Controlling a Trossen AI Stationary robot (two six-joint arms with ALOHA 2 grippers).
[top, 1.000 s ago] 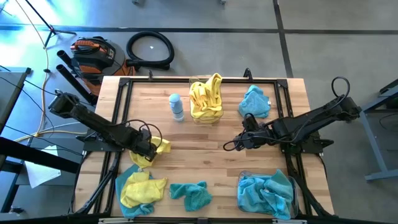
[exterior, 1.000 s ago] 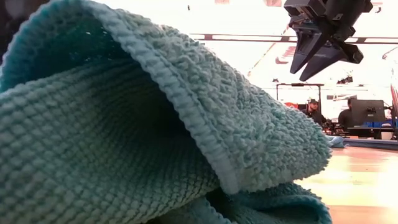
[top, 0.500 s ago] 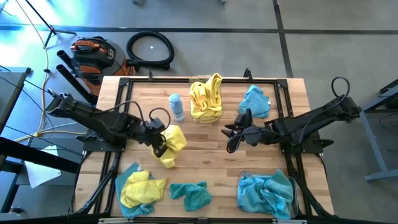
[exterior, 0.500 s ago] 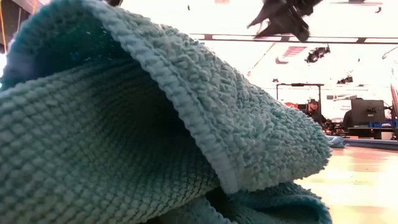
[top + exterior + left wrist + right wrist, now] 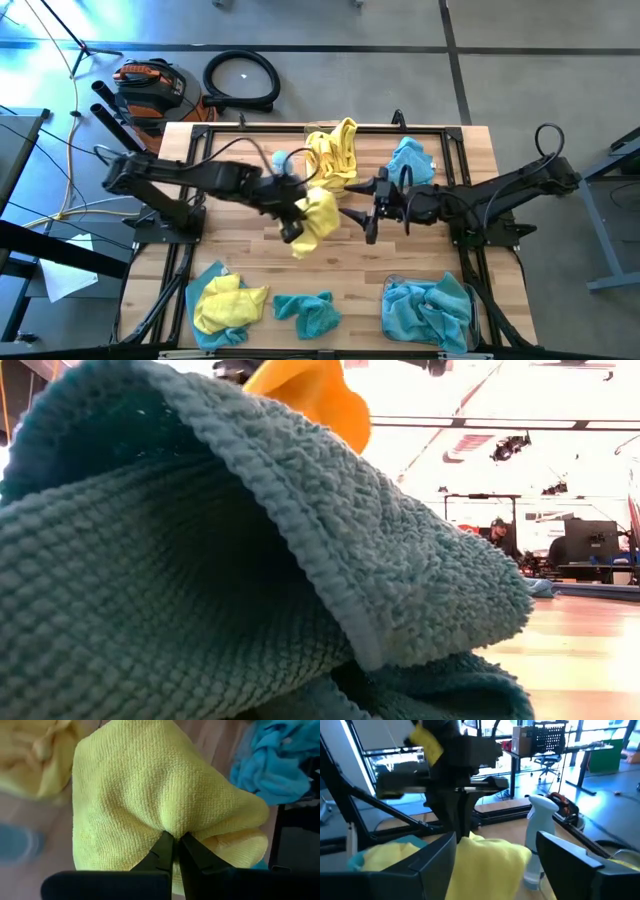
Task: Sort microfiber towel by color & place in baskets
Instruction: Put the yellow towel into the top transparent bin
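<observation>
Left tool (image 5: 296, 222) clamped on a yellow towel (image 5: 318, 217), lifted mid-worktop near the yellow basket (image 5: 331, 172); right tool (image 5: 357, 215) spread wide, empty, facing it. Blue basket (image 5: 430, 312) holds teal towels. Still loose: teal towel by far edge (image 5: 408, 162), yellow-on-teal pile (image 5: 226, 303), teal towel (image 5: 307, 312) at front. Roughly half sorted.

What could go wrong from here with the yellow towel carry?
1. The left gripper holds the yellow towel by a small pinch of fabric, most of it hanging free; it could slip out short of the yellow-filled basket.
2. The open right gripper sits close beside the towel; the arms could collide or the cloth could snag.
3. The spray bottle stands near the left arm's path and could be knocked.
</observation>
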